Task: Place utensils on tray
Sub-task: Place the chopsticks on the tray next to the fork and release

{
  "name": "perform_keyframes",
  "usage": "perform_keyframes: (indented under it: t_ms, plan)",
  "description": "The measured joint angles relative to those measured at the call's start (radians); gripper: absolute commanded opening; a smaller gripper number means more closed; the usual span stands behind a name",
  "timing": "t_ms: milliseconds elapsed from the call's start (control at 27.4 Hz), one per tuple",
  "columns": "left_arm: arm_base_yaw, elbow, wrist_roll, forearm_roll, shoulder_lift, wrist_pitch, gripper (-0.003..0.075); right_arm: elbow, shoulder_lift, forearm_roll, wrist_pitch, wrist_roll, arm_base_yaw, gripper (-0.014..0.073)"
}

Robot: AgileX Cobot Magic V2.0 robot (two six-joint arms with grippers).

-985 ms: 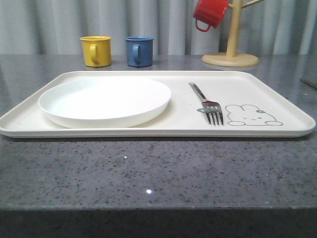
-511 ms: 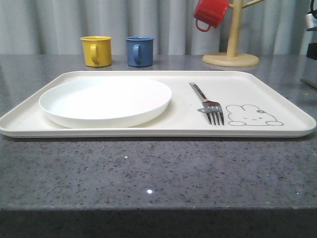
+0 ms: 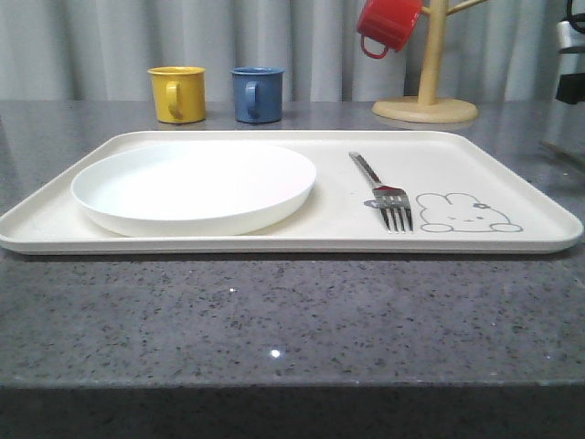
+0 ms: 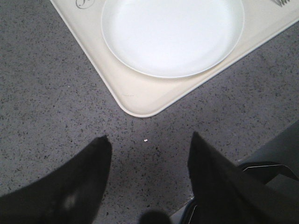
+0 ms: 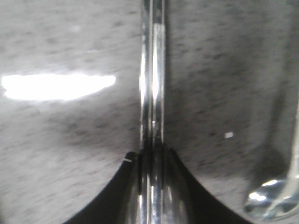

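The cream tray (image 3: 457,155) with the rabbit drawing lies across the grey counter. A silver fork (image 3: 384,192) rests on it beside the rabbit, tines toward the front. My right gripper (image 5: 153,156) is shut on a pair of shiny flat chopsticks (image 5: 153,84), which stick out straight ahead of the jaws just above the counter. A silver spoon (image 5: 275,196) lies on the counter close beside them. My left gripper (image 4: 149,140) hangs open over bare counter just off the tray's corner (image 4: 135,100), nothing between its fingers.
A white plate (image 3: 194,186) takes up the tray's left half. Behind the tray stand a yellow mug (image 3: 177,93), a blue mug (image 3: 256,94) and a wooden mug tree (image 3: 426,101) carrying a red mug (image 3: 388,25). Part of my right arm (image 3: 572,64) shows at the right edge.
Part of the right arm has come into the front view at the upper right edge. Tray, plate and fork have not moved.
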Motion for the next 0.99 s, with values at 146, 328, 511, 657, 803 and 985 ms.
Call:
perform_keyframes:
  t_ms: [146, 328, 511, 657, 803, 985]
  plan:
    - [0.0, 0.0, 0.0, 0.0, 0.0, 0.0, 0.0367, 0.0, -0.068, 0.078, 0.006, 0.0, 0.109, 0.0035]
    - [0.0, 0.0, 0.0, 0.0, 0.0, 0.0, 0.0367, 0.0, -0.069, 0.193, -0.018, 0.051, 0.226, 0.0035]
    - [0.0, 0.0, 0.0, 0.0, 0.0, 0.0, 0.0367, 0.0, -0.018, 0.217, -0.076, 0.167, 0.278, 0.0071]
    - [0.0, 0.0, 0.0, 0.0, 0.0, 0.0, 0.0367, 0.0, 0.011, 0.228, -0.1, 0.204, 0.293, 0.0176]
    - [0.0, 0.0, 0.0, 0.0, 0.0, 0.0, 0.0367, 0.0, 0.031, 0.24, -0.103, 0.21, 0.297, 0.0276]
    - [0.0, 0.0, 0.0, 0.0, 0.0, 0.0, 0.0367, 0.0, 0.003, 0.24, -0.111, 0.153, 0.297, 0.0282]
